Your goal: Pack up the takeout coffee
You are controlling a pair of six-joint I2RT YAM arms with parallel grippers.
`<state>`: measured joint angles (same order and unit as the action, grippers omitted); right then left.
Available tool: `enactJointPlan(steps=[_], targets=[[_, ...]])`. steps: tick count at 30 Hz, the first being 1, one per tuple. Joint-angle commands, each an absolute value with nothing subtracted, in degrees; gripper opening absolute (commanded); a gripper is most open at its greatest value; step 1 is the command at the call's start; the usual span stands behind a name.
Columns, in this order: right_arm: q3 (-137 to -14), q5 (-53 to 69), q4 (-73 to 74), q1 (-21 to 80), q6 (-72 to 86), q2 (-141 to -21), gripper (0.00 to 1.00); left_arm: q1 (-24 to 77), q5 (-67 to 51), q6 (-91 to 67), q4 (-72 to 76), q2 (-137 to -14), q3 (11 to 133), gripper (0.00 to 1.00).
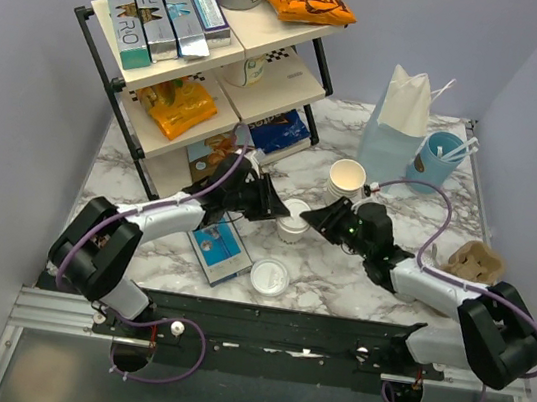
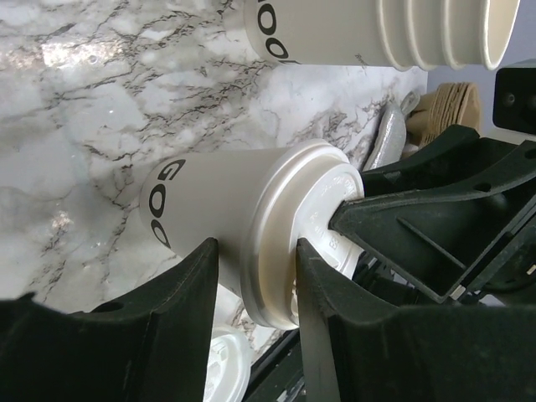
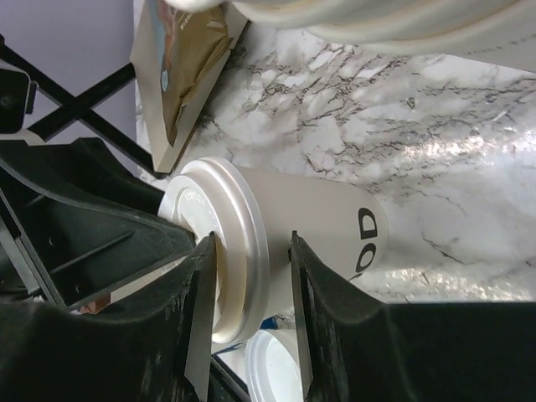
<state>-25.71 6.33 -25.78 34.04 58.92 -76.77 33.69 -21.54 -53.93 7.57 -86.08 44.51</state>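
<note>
1. Looking from above: finding the coffee cup (image 1: 292,227) upright mid-table (image 1: 358,275), flanked by the left gripper (image 1: 272,212) and the right gripper (image 1: 316,218). Probably steadying it from both sides. Showing the fingertips at the lid from up here, with the wrists off to the sides.
2. Looking from the left wrist: seeing the left gripper's (image 2: 260,276) fingers (image 2: 188,310) pinching the cup (image 2: 209,201) at the lid's rim, likely using that rim as a stop against slipping. Losing the lid's top behind the right gripper (image 2: 402,226).
3. Looking from the right wrist: seeing the right gripper's (image 3: 251,285) fingers (image 3: 322,318) pinching the cup at that same rim from the opposite side. Cutting off the stack of cups (image 3: 377,21) at the top edge, and hiding most of the loose lid (image 3: 272,368) behind the fingers.
</note>
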Motion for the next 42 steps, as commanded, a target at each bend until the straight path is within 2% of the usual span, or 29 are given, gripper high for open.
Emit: enactJointPlan(steps=[1, 5, 11, 16, 23, 34, 42], targets=[[-22.67, 8.97, 2.98, 36.3, 50.37, -76.31, 0.23, 36.39, -28.03, -46.07, -0.26, -93.07, 44.73, 0.43], [-28.29, 9.76, 10.86, 36.3, 43.52, -71.64, 0.45, 36.47, -30.76, -42.64, 1.4, -94.57, 46.93, 0.42], [-34.19, 4.84, 18.62, 36.21, 40.87, -65.4, 0.62, 37.0, -34.43, -34.73, -1.3, -95.45, 50.35, 0.41], [-37.0, 0.8, 22.58, 36.3, 39.99, -62.93, 0.73, 38.76, -35.33, -27.61, -5.62, -96.33, 53.7, 0.38], [-35.86, 2.37, 21.54, 36.21, 40.6, -58.89, 0.75, 40.78, -35.16, -21.98, -10.45, -97.29, 55.99, 0.38], [-28.66, 9.47, 13.37, 33.66, 42.27, -52.3, 0.7, 42.71, -34.01, -19.95, -10.55, -98.0, 55.46, 0.38], [-27.68, 14.15, 9.14, 31.2, 44.3, -50.98, 0.68, 43.33, -32.52, -19.78, -10.28, -97.56, 55.11, 0.37]])
